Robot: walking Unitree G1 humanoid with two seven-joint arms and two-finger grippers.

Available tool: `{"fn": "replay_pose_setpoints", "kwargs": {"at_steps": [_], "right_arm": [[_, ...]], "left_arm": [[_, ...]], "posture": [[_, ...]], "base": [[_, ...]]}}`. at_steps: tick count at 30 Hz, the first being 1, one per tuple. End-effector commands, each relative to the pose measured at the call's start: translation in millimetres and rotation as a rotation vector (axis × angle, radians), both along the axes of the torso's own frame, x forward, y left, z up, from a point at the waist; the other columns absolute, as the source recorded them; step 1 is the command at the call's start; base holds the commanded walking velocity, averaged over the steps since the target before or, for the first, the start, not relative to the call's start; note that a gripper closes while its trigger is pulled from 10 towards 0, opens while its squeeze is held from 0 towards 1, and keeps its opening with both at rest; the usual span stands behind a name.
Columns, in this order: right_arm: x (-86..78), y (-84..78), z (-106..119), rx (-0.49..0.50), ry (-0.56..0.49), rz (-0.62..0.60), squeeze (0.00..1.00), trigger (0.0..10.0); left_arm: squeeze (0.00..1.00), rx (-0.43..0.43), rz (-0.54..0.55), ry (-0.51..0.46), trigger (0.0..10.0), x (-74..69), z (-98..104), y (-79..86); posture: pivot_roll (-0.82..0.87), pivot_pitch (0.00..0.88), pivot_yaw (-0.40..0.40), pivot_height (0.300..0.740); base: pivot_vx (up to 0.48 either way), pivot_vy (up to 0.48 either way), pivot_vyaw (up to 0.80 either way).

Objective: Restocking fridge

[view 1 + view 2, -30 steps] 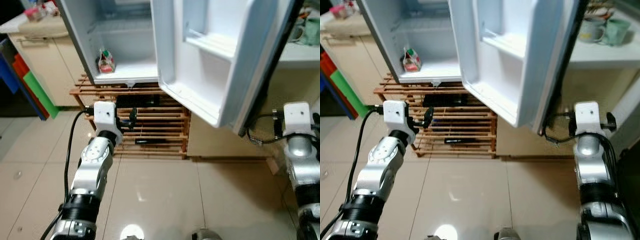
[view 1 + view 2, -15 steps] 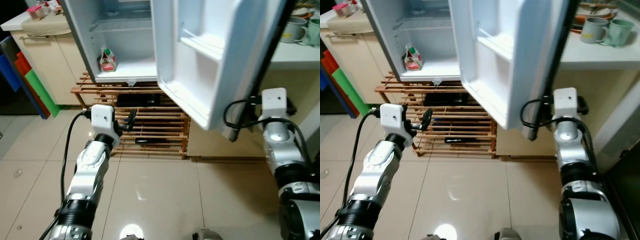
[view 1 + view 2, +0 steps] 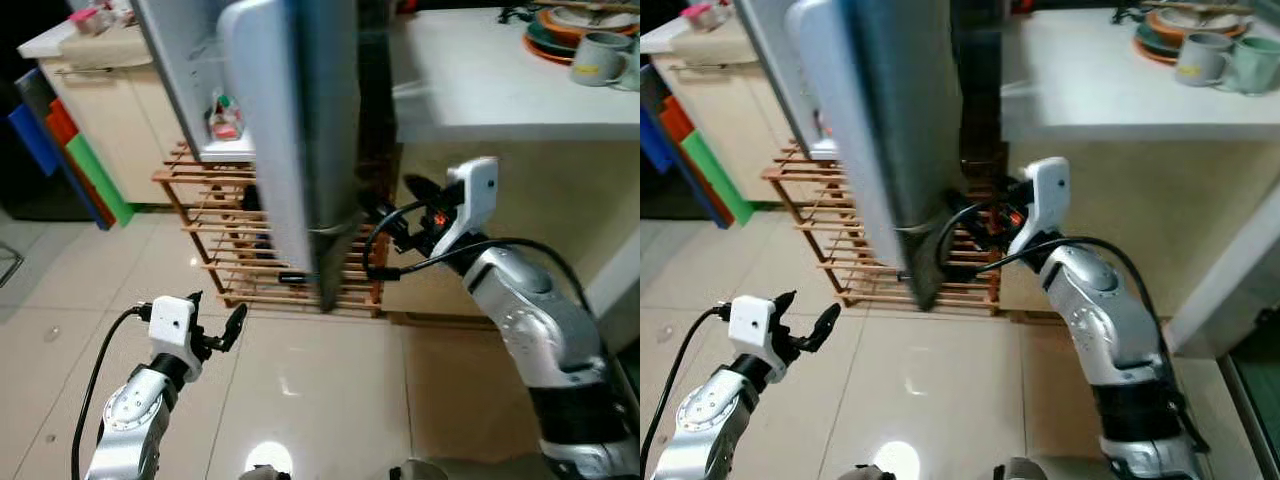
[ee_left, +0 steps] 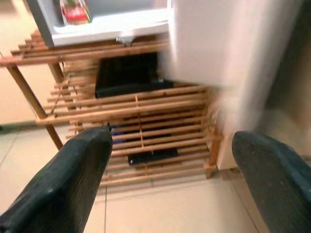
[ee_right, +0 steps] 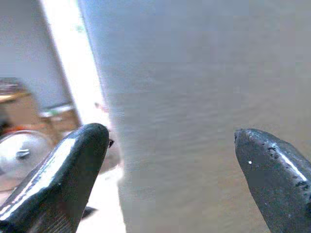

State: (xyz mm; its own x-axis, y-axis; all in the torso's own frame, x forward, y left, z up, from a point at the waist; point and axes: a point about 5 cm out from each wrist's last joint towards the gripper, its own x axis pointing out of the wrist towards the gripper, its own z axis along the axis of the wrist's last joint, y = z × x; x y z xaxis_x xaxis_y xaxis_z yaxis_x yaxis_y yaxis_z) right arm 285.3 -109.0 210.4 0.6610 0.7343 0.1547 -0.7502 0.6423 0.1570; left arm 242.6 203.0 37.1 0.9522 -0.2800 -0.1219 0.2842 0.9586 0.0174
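The fridge door (image 3: 300, 130) stands nearly edge-on, its grey outer face turned toward my right side. Behind it the white fridge body (image 3: 178, 70) shows a red and green carton (image 3: 226, 118) on its bottom shelf. My right gripper (image 3: 395, 205) is open, reaching in from the right against the door's outer face; in the right wrist view that grey face spans the space between its fingers (image 5: 63, 179). My left gripper (image 3: 215, 318) hangs low over the floor, open and empty, pointing at the wooden rack (image 4: 141, 102).
A slatted wooden rack (image 3: 215, 210) under the fridge holds dark flat items. On the right, a white counter (image 3: 470, 80) carries mugs (image 3: 592, 56) and plates. A beige cabinet (image 3: 110, 110) and coloured panels (image 3: 65, 150) stand at left. Tiled floor lies in front.
The fridge door has swung from wide open to nearly edge-on. My right arm has swept left behind its outer face. My left arm has dropped lower. The camera has shifted.
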Motion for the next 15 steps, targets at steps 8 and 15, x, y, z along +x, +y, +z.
{"fn": "replay_pose_setpoints", "kwargs": {"at_steps": [8,15], "right_arm": [[14.3,-25.0,-31,-0.112,0.160,-0.207,0.00,10.0],[11.9,-52.6,-75,-0.364,0.183,-0.496,0.00,10.0]], "left_arm": [[0.00,0.078,0.024,-0.131,10.0,16.2,15,2.5],[0.00,-0.137,0.110,-0.134,10.0,59.5,53,-20.3]], "posture": [[-0.09,0.000,0.093,0.711],[-0.08,0.000,0.083,0.711]], "base": [[0.000,0.000,0.00],[0.000,0.000,0.00]]}}
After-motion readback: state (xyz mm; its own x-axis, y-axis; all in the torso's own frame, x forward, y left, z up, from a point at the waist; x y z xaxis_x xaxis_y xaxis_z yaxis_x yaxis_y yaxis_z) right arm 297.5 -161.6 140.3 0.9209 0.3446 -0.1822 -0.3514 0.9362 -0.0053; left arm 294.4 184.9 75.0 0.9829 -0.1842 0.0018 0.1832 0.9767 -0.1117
